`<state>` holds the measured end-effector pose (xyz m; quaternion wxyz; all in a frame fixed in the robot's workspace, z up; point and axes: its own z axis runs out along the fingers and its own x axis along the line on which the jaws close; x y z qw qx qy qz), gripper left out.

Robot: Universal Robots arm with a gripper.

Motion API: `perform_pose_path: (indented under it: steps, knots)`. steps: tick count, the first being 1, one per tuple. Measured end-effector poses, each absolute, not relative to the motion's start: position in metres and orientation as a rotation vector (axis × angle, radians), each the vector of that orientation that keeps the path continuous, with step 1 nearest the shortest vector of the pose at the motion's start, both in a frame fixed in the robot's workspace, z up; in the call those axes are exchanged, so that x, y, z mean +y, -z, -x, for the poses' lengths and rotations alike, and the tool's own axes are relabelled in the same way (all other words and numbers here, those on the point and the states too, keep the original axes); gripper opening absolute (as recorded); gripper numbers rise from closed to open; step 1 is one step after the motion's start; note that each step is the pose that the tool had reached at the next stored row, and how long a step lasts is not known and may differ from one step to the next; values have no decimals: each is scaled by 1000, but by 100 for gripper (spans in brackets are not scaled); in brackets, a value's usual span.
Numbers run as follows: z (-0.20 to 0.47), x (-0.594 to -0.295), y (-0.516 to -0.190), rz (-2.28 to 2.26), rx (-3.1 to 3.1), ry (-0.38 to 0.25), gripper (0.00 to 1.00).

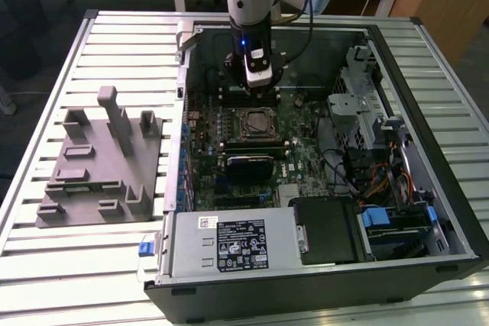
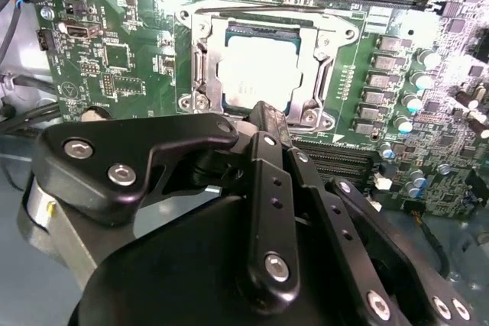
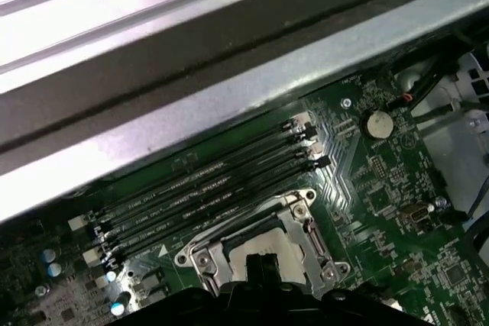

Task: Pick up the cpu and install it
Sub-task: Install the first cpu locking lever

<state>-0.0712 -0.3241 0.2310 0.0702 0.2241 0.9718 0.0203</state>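
The cpu (image 2: 263, 74) is showing a pale, shiny metal top; the claw (image 2: 263, 124) is looking matt black, with bright metal screws.

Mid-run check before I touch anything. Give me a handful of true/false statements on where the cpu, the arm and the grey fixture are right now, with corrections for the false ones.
1. The cpu lies in the motherboard socket, framed by the metal bracket. True.
2. The gripper is outside the computer case, over the grey fixture. False: it hangs inside the case, above the motherboard near the socket.
3. The grey fixture sits on the slatted table, on the exterior view's left of the case. True.
4. A heatsink covers the socket. False: the cpu's pale top is exposed in the second wrist view.
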Motion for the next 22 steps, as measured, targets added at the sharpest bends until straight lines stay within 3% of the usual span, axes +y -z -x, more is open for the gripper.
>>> perform_pose_path:
  steps: [22]
  knots:
    - [56, -325, -231, -623, 2966, -32, 11]
